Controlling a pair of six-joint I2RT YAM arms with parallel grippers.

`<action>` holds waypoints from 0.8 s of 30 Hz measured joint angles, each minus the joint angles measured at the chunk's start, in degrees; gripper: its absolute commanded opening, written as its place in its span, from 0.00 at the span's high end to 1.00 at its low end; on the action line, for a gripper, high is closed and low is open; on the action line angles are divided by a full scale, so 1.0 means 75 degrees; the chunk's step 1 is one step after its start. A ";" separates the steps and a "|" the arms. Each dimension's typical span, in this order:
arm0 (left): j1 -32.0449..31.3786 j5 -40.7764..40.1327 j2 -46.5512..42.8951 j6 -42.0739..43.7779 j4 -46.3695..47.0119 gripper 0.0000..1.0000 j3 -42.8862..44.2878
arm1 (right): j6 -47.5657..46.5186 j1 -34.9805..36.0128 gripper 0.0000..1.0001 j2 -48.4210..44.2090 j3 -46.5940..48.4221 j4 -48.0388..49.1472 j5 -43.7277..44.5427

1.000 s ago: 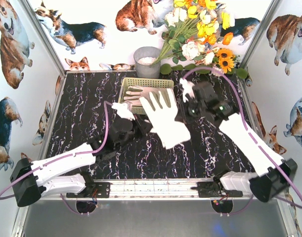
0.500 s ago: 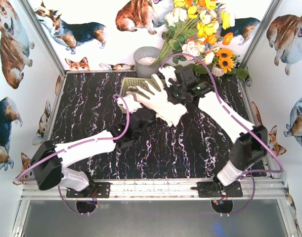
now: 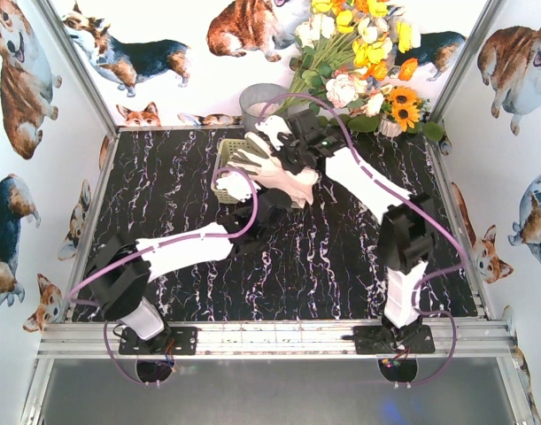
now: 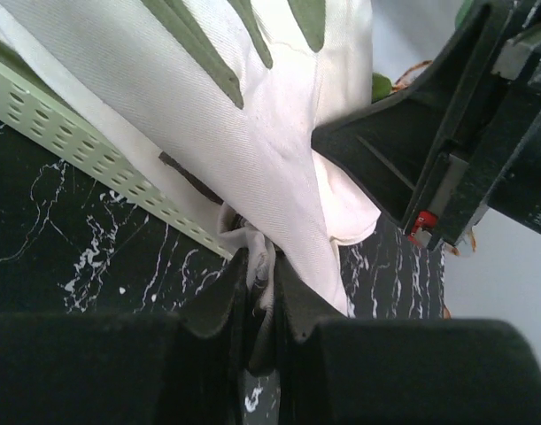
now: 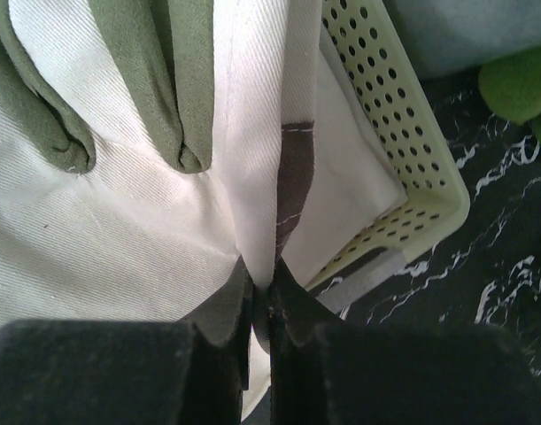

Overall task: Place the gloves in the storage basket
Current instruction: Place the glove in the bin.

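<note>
Both grippers hold one cream-white glove point(image 3: 279, 175) with olive-green patches, stretched over the near right part of the pale storage basket point(image 3: 227, 150). My left gripper point(image 3: 263, 200) is shut on the glove's cuff edge; in the left wrist view point(image 4: 263, 266) the fabric point(image 4: 252, 115) is bunched between its fingers, just past the basket's lattice wall point(image 4: 93, 150). My right gripper point(image 3: 292, 159) is shut on a fold of the same glove point(image 5: 119, 204), shown in the right wrist view point(image 5: 263, 285) beside the basket's corner point(image 5: 403, 159). More white glove fabric point(image 5: 350, 177) lies inside the basket.
A round grey pot point(image 3: 255, 96) stands just behind the basket. A bunch of artificial flowers point(image 3: 359, 62) leans at the back right. The black marbled table point(image 3: 164, 195) is enclosed by corgi-printed walls. The right gripper's body point(image 4: 456, 133) is close to the left gripper.
Both arms have carried the glove back and to the left, from the table's middle to over the basket. Both grippers have stayed shut on it.
</note>
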 measured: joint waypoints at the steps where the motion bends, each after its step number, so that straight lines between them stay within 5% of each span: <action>1: 0.0041 -0.0020 0.0108 -0.0047 0.0023 1.00 0.0047 | -0.0093 0.0000 1.00 0.0157 0.0152 0.0006 -0.0029; 24: 0.1405 0.0892 0.1979 -0.0452 0.1338 1.00 0.0778 | -0.2186 -0.0006 1.00 0.2943 0.3060 0.0111 0.0117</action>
